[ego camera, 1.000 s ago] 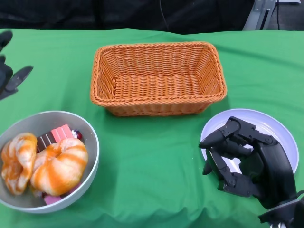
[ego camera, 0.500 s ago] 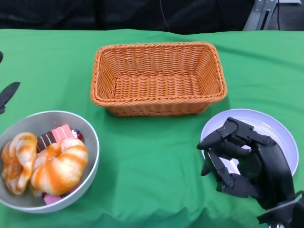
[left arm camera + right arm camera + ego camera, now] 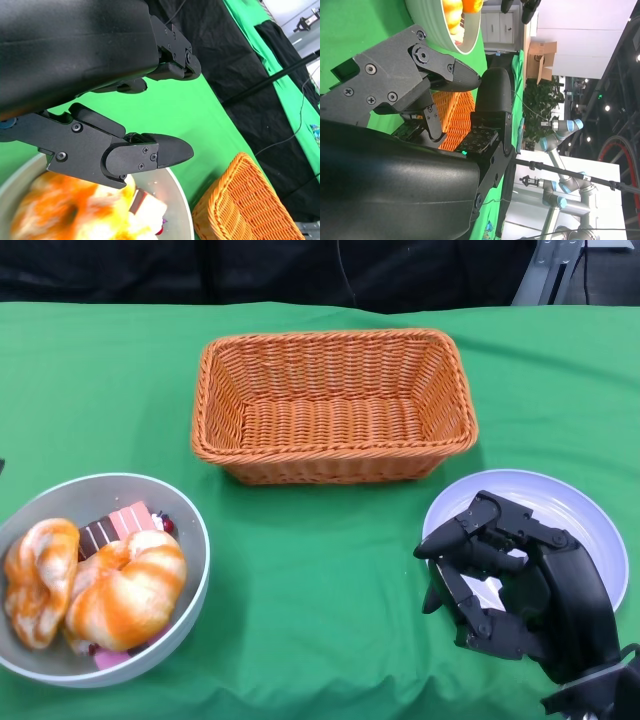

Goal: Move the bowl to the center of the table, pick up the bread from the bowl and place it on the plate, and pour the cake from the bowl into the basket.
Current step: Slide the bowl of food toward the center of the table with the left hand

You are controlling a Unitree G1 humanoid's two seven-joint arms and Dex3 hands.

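Note:
A grey bowl [image 3: 195, 530] sits at the table's near left, holding two orange-striped breads [image 3: 128, 590] and a pink and brown cake [image 3: 125, 522]. The white plate [image 3: 570, 505] lies at the near right. My right hand [image 3: 520, 585] hovers over the plate's near side, fingers bent and nearly closed, holding nothing. The head view shows none of my left hand. In the left wrist view my left hand [image 3: 125, 115] is above the bowl [image 3: 182, 210], fingers spread, with blurred bread [image 3: 65, 220] and the cake [image 3: 150, 205] below it.
An orange wicker basket [image 3: 330, 465] stands at the middle back with nothing in it. It also shows in the left wrist view as the basket [image 3: 240, 200]. Green cloth covers the table, and a black backdrop runs along the far edge.
My left hand has slid out past the left edge of the head view. The right hand has hardly shifted over the plate. Bowl, basket and plate have not moved.

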